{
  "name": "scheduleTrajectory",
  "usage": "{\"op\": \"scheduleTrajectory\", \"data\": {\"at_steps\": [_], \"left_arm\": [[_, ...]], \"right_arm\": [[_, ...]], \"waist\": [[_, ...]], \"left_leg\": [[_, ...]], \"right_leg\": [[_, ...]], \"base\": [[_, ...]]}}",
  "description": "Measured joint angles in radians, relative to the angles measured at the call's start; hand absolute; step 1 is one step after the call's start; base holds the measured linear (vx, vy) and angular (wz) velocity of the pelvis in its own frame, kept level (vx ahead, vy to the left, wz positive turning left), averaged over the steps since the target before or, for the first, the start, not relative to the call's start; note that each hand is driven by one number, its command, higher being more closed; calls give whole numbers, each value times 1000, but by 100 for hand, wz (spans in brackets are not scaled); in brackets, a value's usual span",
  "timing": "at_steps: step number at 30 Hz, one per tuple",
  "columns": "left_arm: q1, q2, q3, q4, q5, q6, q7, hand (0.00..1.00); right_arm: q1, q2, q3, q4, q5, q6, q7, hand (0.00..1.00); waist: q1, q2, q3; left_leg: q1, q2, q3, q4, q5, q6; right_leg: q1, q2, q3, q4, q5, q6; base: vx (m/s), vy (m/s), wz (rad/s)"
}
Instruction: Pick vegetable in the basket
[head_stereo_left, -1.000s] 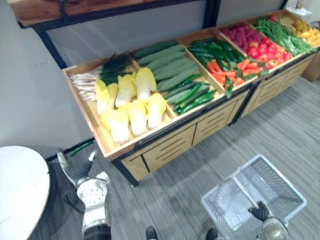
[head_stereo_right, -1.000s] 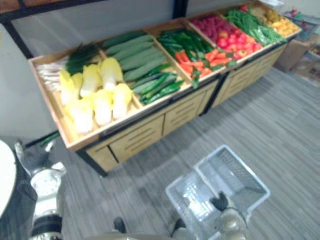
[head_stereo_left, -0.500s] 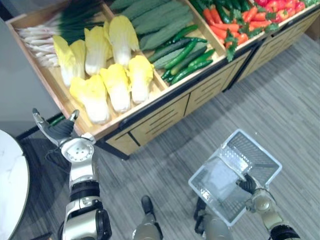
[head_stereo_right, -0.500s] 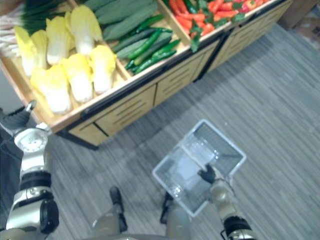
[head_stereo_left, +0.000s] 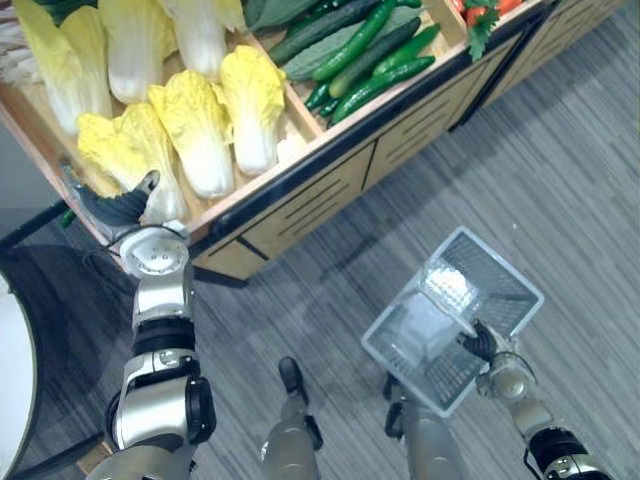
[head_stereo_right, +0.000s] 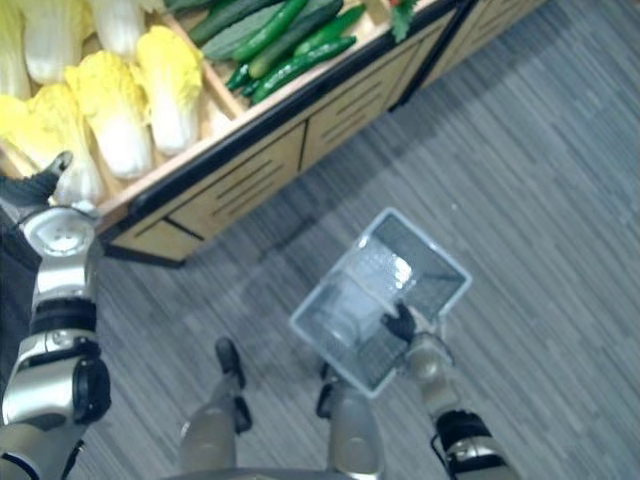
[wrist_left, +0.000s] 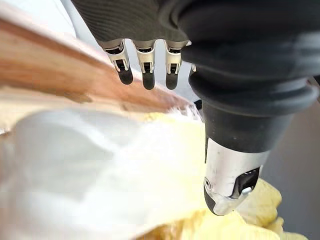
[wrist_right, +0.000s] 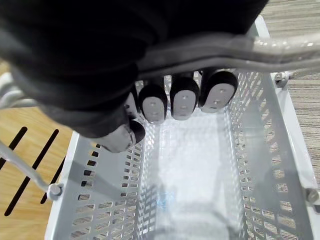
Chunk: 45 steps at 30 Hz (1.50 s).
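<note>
Grey striped floor (head_stereo_left: 560, 180) spreads under a wooden desk (head_stereo_left: 330, 190) with slotted drawer fronts, its top split into bins. A white mesh basket (head_stereo_left: 402, 338) hangs over the floor, well apart from the desk, its bare bottom showing. Pale yellow cabbages (head_stereo_left: 195, 140) lie in the bin on my left, and dark green cucumbers (head_stereo_left: 370, 60) are piled in the next bin. My right robot hand (head_stereo_left: 480, 343) has its fingers curled round the basket's wire handle. My left robot hand (head_stereo_left: 116, 207) is at the desk's front edge, just beside the nearest cabbage, with fingers straight and thumb apart, holding nothing. I cannot tell whether it touches the leaves.
</note>
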Motion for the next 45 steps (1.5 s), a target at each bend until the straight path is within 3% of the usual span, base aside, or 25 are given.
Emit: {"op": "scheduleTrajectory", "data": {"at_steps": [17, 25, 45], "left_arm": [[-24, -21, -14, 32, 30, 0, 40, 0], [-24, -40, 94, 113, 20, 16, 96, 0], [-110, 4, 121, 313, 17, 15, 64, 0]], "right_arm": [[-1, 14, 3, -1, 1, -27, -17, 100], [12, 15, 2, 0, -1, -28, -33, 100], [19, 18, 5, 5, 0, -28, -40, 100]], "waist": [[-7, -14, 26], [-17, -18, 30], [-28, -20, 31]], "left_leg": [[25, 0, 48, 0, -1, -2], [26, -1, 49, -1, -2, -3], [33, -3, 56, -1, -2, -3]], "right_leg": [[1, 11, 85, -44, 44, 1], [4, 13, 95, -63, 68, 5], [19, 15, 108, -93, 87, 9]], "base": [[12, -1, -10], [-3, 3, -2], [18, 3, -1]]}}
